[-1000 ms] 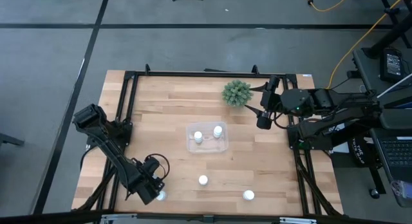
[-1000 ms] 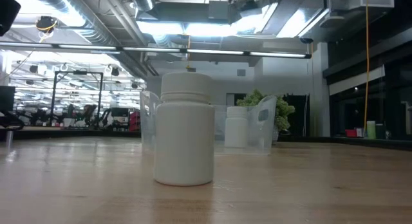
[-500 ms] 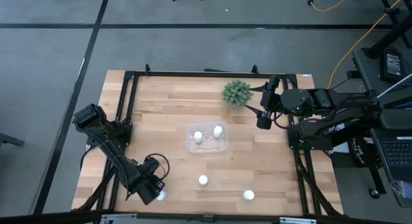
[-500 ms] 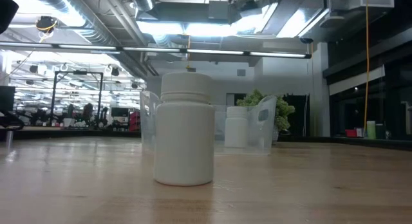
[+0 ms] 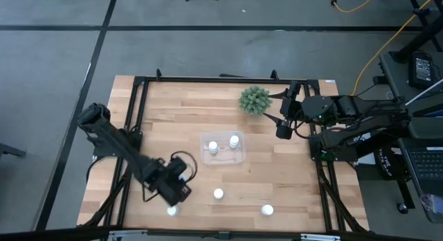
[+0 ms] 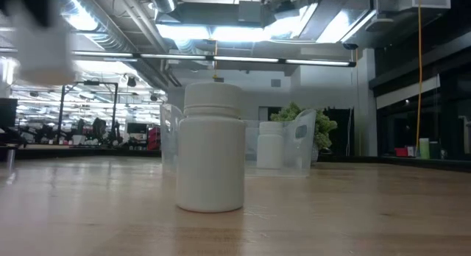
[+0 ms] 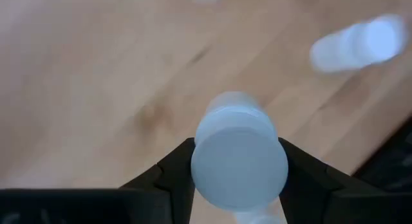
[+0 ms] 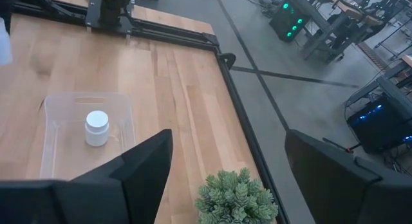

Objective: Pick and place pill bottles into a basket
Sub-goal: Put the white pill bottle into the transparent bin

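Observation:
My left gripper point(image 5: 178, 188) hangs over the table's near left part, shut on a white pill bottle point(image 7: 239, 161). That bottle shows as a white blur point(image 6: 38, 41) high up in the low view. Three more bottles stand on their bases on the wood, one point(image 5: 171, 210) near my left gripper, one point(image 5: 219, 194) at the near middle and one point(image 5: 267, 210) to its right. The clear basket point(image 5: 223, 158) at the table's middle holds two upright bottles point(image 5: 213, 147) point(image 5: 234, 140). My right gripper point(image 5: 282, 131) waits open at the far right, beside the plant. My left gripper pinches the bottle between its two fingers point(image 7: 172, 176), one on each side of the bottle's upper part just below the cap point(image 7: 239, 185). The fingers come from above and point down. The bottle hangs upright, lifted clear of the table.
A green spiky plant point(image 5: 254, 100) stands at the far edge, right of the middle, close to my right gripper. A black frame point(image 5: 135, 116) runs round the tabletop. Bare wood lies between the basket and the near bottles.
My left gripper has risen and gone toward the table's far edge and a little to the right, toward the basket, carrying one bottle up off the wood. That bottle now shows as a blur high in the low view. The other bottles have stayed put.

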Motion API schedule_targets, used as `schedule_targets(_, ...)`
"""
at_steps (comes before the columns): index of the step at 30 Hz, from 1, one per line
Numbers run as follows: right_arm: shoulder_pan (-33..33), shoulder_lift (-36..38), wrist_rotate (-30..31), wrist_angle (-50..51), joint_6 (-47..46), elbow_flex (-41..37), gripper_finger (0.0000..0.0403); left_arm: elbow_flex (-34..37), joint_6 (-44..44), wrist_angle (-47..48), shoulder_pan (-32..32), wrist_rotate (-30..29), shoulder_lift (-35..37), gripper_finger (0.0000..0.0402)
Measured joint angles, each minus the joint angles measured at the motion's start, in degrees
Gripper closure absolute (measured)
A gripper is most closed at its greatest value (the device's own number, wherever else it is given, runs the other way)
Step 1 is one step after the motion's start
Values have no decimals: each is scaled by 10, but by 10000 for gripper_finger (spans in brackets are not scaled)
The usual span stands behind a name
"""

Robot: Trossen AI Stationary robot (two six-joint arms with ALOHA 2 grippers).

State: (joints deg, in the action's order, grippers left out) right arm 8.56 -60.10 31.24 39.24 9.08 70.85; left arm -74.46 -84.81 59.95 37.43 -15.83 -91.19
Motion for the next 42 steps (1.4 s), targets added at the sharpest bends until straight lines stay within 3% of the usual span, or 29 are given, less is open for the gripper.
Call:
schedule_targets(11,0,14,0,27,-24,0,102,-98,371,-41,-177,100,-20,238)
schedule_targets(21,0,42,0,117,-111,0,102,-161,593,-66,-293,199,-118,238)
schedule_targets(30,0,73,1,143,-137,0,102,-255,707,-53,-321,209,-221,238)
schedule_targets(42,0,90,1,151,-146,0,102,-260,747,-47,-324,198,-284,238)
